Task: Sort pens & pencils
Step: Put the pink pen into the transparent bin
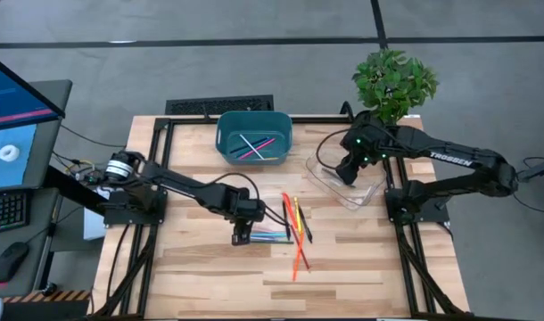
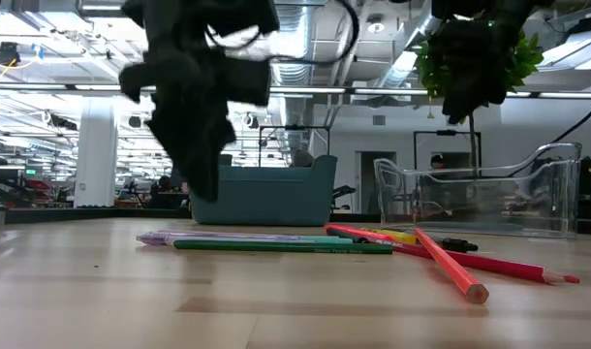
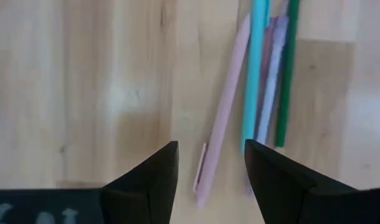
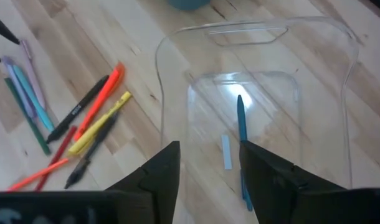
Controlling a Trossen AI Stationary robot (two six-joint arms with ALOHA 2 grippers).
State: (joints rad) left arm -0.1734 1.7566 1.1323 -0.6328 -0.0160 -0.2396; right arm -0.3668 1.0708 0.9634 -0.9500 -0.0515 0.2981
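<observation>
Left gripper [image 1: 243, 237] hangs low over the table [image 1: 201, 276], right at the left end of a small bundle of sticks: pale pink pen [image 3: 222, 118], teal pen [image 3: 256, 68], lilac one [image 3: 271, 81], green pencil [image 3: 286, 74]. Fingers [image 3: 146, 180] spread, nothing pinched; the pink pen's end sits in the gap between them. The rest of the loose pens & pencils [image 1: 297, 230] lie mid-table just right of that bundle: red and orange pencils, a yellow pen, black pens, crossed over each other. Low view shows all of them flat on the wood, the orange pencil [image 2: 451, 264] angled across the red one. Teal bin [image 1: 254, 135] at the back holds a few pink and light-coloured sticks, crossed. Right gripper [image 1: 345, 171] is above the clear tray [image 1: 372, 189] at right, fingers [image 4: 159, 180] spread and empty. Tray holds a blue pen [image 4: 242, 124] lying on its floor.
</observation>
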